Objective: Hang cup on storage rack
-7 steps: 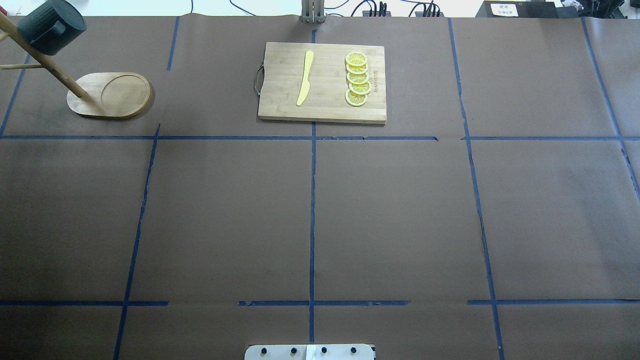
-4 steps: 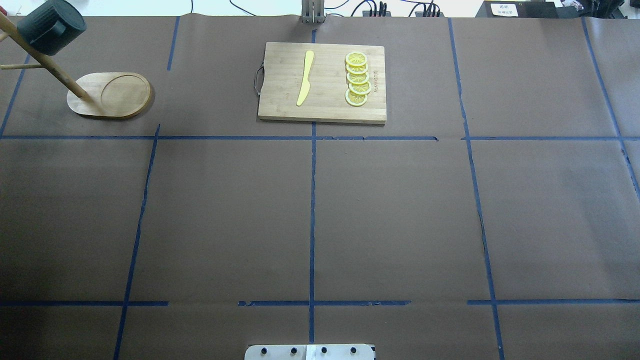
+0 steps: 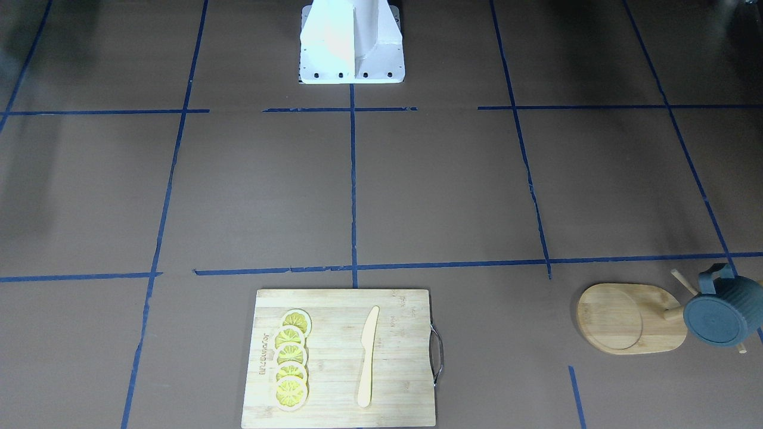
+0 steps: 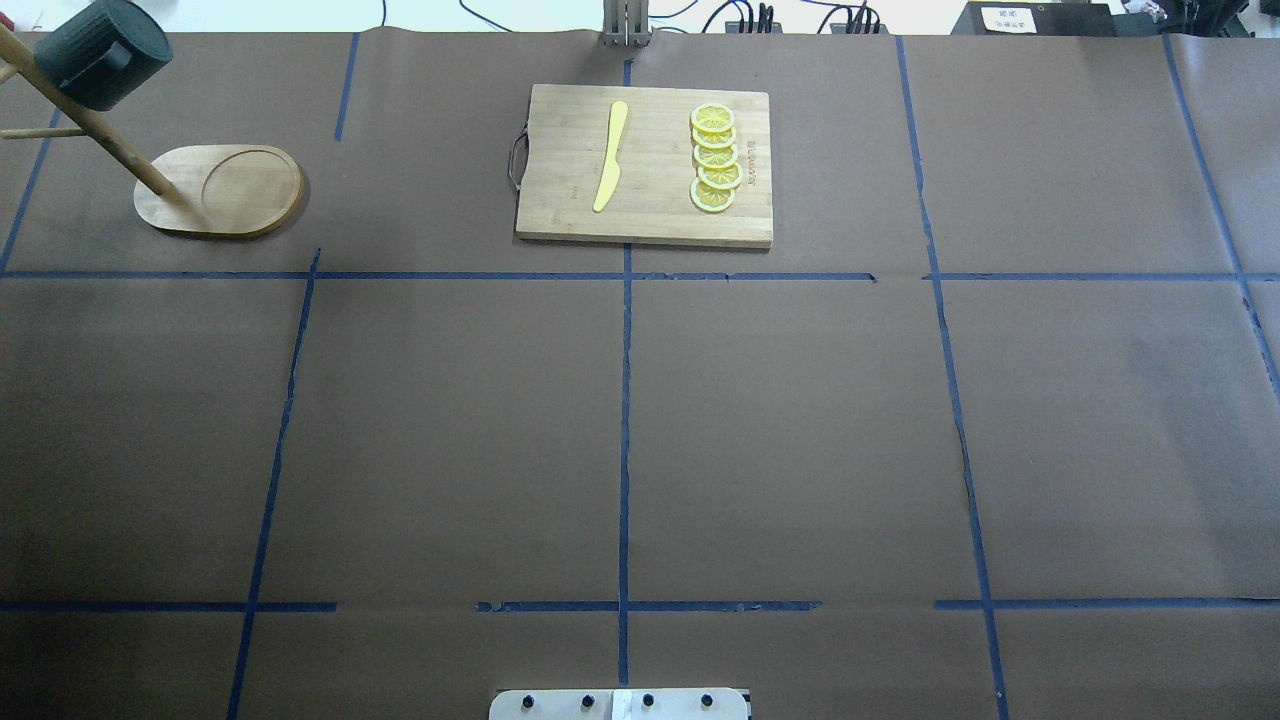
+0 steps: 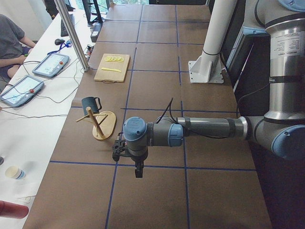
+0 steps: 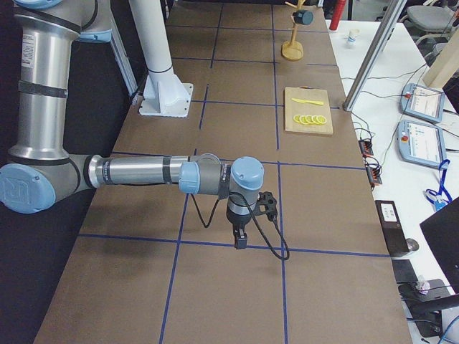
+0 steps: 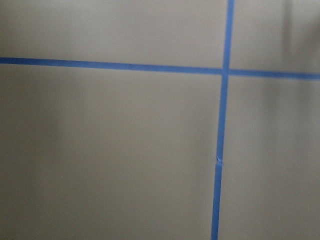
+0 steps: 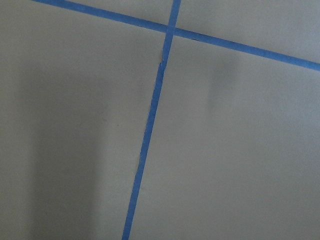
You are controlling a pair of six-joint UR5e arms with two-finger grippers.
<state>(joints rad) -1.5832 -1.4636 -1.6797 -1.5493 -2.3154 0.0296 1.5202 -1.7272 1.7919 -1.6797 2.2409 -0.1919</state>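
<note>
Not moved: cup (image 4: 98, 55) on storage rack (image 4: 222, 192) peg. Risk: it slipping off. Left gripper (image 5: 138, 173), right gripper (image 6: 240, 244): closure cannot tell.

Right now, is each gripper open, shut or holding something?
Left gripper: cannot be told, seen only from the side.
Right gripper: cannot be told, seen only from the side.

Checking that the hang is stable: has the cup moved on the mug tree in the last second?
No. In the overhead view the cup sits at the same spot against the oval base of the mug tree.
</note>
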